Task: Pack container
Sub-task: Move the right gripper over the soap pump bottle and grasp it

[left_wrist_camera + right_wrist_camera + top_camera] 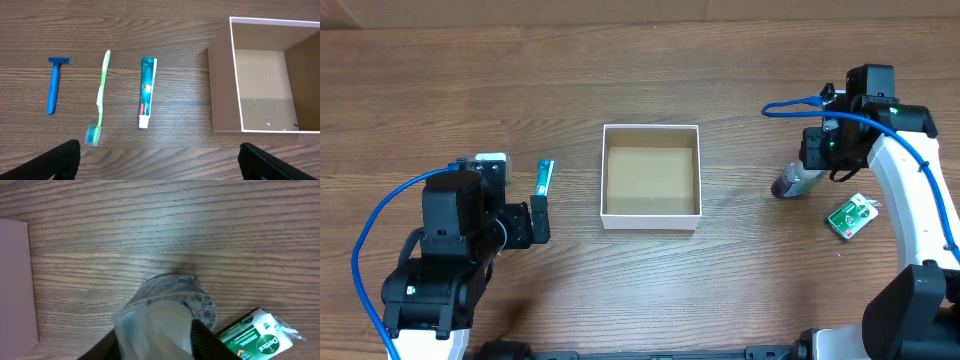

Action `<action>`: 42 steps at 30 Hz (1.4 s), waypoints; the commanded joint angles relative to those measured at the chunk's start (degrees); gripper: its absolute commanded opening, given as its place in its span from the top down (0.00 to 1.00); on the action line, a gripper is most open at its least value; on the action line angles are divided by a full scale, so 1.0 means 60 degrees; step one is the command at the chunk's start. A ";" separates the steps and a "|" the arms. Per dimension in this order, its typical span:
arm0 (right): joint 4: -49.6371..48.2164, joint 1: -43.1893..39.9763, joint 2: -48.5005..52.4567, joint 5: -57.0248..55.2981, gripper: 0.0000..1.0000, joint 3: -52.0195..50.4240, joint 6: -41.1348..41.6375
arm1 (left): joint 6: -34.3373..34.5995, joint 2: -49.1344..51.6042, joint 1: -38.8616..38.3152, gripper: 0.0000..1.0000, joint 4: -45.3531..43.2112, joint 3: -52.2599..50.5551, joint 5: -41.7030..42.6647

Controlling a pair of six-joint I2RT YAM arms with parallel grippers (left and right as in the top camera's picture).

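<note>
The container [603,172], a white-walled open box with a brown inside, holds nothing and stands mid-table; it also shows in the left wrist view [223,90] and as an edge in the right wrist view [17,280]. My right gripper [817,150] is shut on a small clear bottle [790,183], seen close in the right wrist view [160,315] between the fingers [155,342]. My left gripper [538,222] is open and holds nothing, just left of the box; its fingers [160,160] frame the toothbrush and toothpaste tube on the table below.
A blue razor [53,85], a green toothbrush [100,100] and a teal toothpaste tube [147,91] lie side by side left of the box. A green soap pack [851,216] lies right of the bottle, also in the right wrist view [252,335].
</note>
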State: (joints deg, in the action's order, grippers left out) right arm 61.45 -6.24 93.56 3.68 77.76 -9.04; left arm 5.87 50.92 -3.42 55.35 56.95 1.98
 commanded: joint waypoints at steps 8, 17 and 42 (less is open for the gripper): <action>-0.0084 -0.0004 -0.0018 0.0087 0.73 -0.0022 0.0007 | 0.0095 0.0033 -0.0058 0.00 0.0018 0.0240 0.0168; -0.0106 -0.0004 -0.0018 0.0087 0.80 -0.0022 0.0044 | 0.0095 0.0033 -0.0058 0.00 0.0018 0.0240 0.0171; 0.1268 0.1293 -0.1060 0.0047 0.96 0.2412 0.2084 | 0.0095 0.0135 -0.0058 0.00 0.0007 0.0240 0.0168</action>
State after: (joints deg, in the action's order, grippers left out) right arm 68.27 -3.07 92.88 3.25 85.08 -0.86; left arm 5.89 50.96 -3.42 55.35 56.95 2.00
